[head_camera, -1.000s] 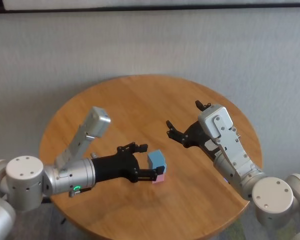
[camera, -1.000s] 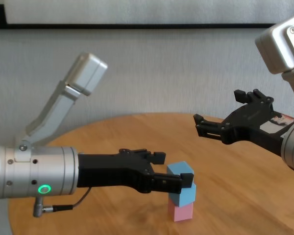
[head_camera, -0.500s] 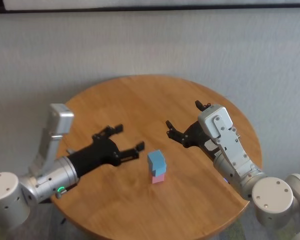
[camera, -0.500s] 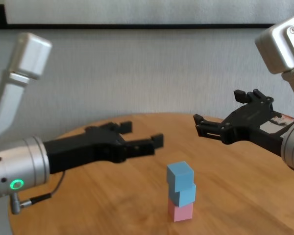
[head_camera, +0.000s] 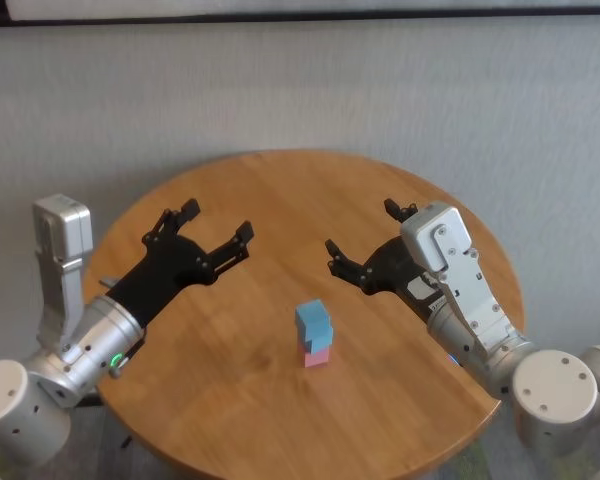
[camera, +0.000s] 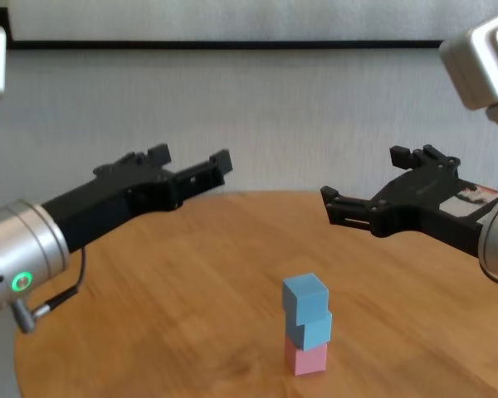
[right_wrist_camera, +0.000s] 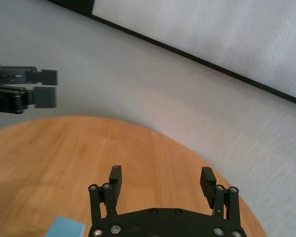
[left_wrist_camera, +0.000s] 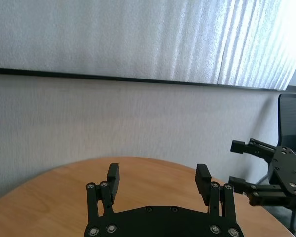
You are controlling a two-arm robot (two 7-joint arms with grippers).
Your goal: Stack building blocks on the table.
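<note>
Three building blocks stand in one stack near the middle of the table [head_camera: 280, 200]: a pale pink cube [head_camera: 318, 357] at the bottom, a light blue cube [camera: 310, 328] on it, and a second light blue cube [head_camera: 313, 317] on top, turned a little. The top cube also shows in the right wrist view [right_wrist_camera: 66, 228]. My left gripper [head_camera: 217, 220] is open and empty, raised above the table, left of and behind the stack. My right gripper [head_camera: 362, 228] is open and empty, hovering right of and behind the stack.
A grey wall with a dark strip stands behind the round table [camera: 191, 282]. A black office chair [left_wrist_camera: 291, 113] shows past the table in the left wrist view. The table's edge curves well clear of the stack's near side.
My left gripper has drawn back up and to the left. The stack stays standing. The right gripper has barely moved.
</note>
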